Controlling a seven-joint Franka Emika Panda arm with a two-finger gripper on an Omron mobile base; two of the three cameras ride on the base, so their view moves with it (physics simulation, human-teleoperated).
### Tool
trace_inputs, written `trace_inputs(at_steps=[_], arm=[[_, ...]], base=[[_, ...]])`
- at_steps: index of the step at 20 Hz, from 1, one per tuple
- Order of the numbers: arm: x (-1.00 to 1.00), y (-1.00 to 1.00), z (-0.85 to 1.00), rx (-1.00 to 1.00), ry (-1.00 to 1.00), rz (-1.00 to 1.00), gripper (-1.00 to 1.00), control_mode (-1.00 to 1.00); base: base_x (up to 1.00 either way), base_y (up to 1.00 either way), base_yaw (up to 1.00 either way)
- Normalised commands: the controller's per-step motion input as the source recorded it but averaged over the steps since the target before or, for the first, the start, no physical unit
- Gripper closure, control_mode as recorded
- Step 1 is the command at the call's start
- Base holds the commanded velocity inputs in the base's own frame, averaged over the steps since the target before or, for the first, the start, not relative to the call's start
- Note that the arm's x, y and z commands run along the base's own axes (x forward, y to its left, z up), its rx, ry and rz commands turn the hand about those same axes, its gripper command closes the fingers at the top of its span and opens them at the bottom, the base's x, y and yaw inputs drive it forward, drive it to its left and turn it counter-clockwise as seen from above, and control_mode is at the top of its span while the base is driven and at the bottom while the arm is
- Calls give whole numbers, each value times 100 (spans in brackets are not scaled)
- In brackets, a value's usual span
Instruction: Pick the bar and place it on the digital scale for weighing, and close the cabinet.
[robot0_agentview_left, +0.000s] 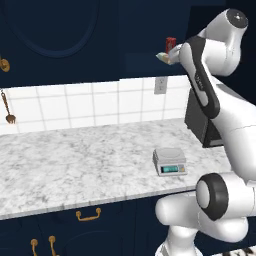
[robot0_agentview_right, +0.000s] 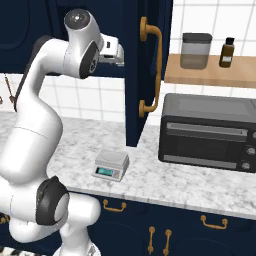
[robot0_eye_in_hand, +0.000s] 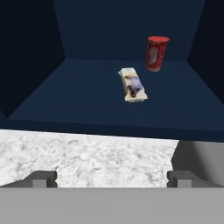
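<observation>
Inside the open cabinet, the bar lies ungrasped at twelve o'clock from spread, empty fingers; the digital scale waits bare on the surface, so nothing is done yet.

A red can stood upright near the back right corner of the dark blue shelf. A black toaster oven sat at the right end of the grey marble desk, against the white tile wall. Above it, a wooden shelf held a grey jar and a small brown bottle, side by side but apart. Blue drawers with gold handles ran under the desk's front edge.
</observation>
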Motion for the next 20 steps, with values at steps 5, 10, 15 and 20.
trace_inputs(at_steps=[5,10,15,20], arm=[[70,-11,-22,0,-1,4,-100,-100],[61,-13,-5,0,1,4,-100,-100],[58,-3,0,0,0,1,-100,-100],[55,0,0,0,2,0,-100,-100]], base=[[0,0,0],[0,0,0],[0,0,0],[0,0,0]])
